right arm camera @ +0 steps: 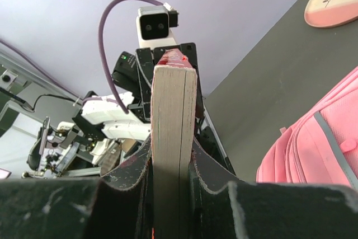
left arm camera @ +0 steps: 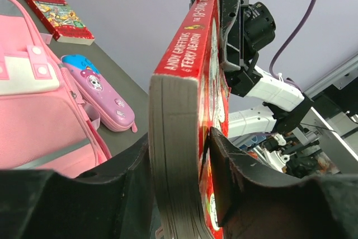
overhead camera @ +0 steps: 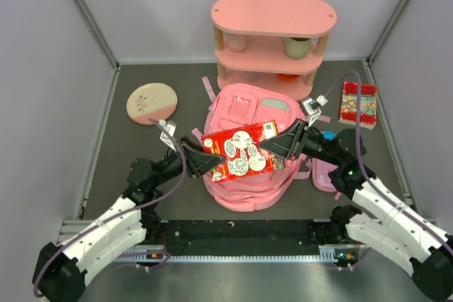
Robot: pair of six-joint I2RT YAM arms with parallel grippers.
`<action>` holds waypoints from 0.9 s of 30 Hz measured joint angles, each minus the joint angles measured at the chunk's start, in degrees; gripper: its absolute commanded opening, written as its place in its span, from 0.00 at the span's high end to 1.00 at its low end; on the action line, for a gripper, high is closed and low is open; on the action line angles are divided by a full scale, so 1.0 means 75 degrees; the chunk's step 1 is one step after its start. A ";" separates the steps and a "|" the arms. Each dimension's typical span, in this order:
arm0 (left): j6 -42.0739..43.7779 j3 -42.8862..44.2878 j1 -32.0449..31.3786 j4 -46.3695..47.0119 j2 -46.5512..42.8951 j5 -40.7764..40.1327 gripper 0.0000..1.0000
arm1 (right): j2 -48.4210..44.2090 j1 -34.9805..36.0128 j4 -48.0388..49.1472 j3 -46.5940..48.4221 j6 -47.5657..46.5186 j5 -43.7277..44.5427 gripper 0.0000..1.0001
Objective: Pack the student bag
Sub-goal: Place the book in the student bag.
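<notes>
Bag lies on the counter below the book; likely soft and floppy, best held at its opening rim. Left tool and right tool each pinch an end of the stiff book

Glossy paper book, cloth student bag

On the spine of the red book, in the middle of the left wrist frame, the names "ANDY GRIFFITHS & TERRY DENTON" are printed in capitals. Beside them the beginning of a title, "THE 13-STO", can be read; the rest cannot be made out. On the second red book, in the upper left of the same frame, the print is too small to be read.
</notes>
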 measured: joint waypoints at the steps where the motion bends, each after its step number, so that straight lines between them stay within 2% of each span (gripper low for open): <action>1: -0.0041 -0.0003 0.0000 0.0050 0.0017 -0.0003 0.62 | 0.0000 0.0000 0.0032 -0.0026 0.0012 0.0009 1.00; 2: -0.0055 -0.0003 0.0000 0.0070 0.0035 -0.0006 0.73 | 0.0006 0.0000 0.0035 -0.0038 0.0023 0.0000 1.00; 4: -0.0117 -0.0003 0.0000 0.0201 0.0067 0.0006 0.87 | 0.0012 0.0000 0.0050 -0.0038 0.0047 0.0012 1.00; 5: -0.0166 -0.0003 0.0000 0.0254 0.0079 0.0009 1.00 | 0.0012 -0.0003 0.0058 -0.0038 0.0050 0.0017 1.00; 7: -0.0213 -0.0003 0.0000 0.0338 0.0114 0.0009 1.00 | 0.0017 -0.0020 0.0047 -0.0038 0.0038 0.0023 0.88; 8: -0.0230 -0.0003 0.0000 0.0344 0.0119 0.0006 1.00 | 0.0023 -0.0023 0.0017 -0.0035 0.0009 0.0044 0.78; 9: -0.0254 -0.0003 0.0000 0.0341 0.0154 0.0026 1.00 | 0.0047 -0.0029 -0.0058 -0.0023 -0.0020 0.0067 0.73; 10: -0.0256 -0.0006 0.0003 0.0312 0.0172 0.0020 1.00 | 0.0073 -0.0035 -0.0178 0.0000 -0.0035 0.0087 0.58; 11: -0.0248 -0.0012 0.0020 0.0271 0.0189 0.0017 1.00 | 0.0122 -0.0038 -0.0399 0.0052 -0.0099 0.0154 0.50; 12: -0.0216 -0.0012 0.0026 0.0216 0.0198 0.0009 1.00 | 0.0184 -0.0044 -0.0664 0.0119 -0.0189 0.0239 0.31; 15: -0.0017 -0.0026 0.0017 -0.0530 -0.0070 -0.0303 1.00 | 0.0350 -0.0035 -0.2037 0.0414 -0.0595 0.0734 0.19; 17: 0.0134 -0.0038 0.0015 -0.1478 -0.0557 -0.0828 1.00 | 0.0326 -0.0035 -0.3244 0.0691 -0.0927 0.1416 0.18; 21: 0.0358 -0.0067 0.0015 -0.4022 -0.2428 -0.2806 1.00 | -0.0192 -0.0035 -0.5109 0.0935 -0.1626 0.2669 0.22; 24: 0.0414 -0.0032 0.0015 -0.5651 -0.3745 -0.4232 1.00 | -0.0676 -0.0035 -0.5840 0.0935 -0.2095 0.2731 0.32; 27: 0.0481 0.0356 0.0023 -0.7420 -0.4654 -0.5525 1.00 | -0.0688 0.0055 -0.6073 0.0935 -0.2553 0.2334 0.36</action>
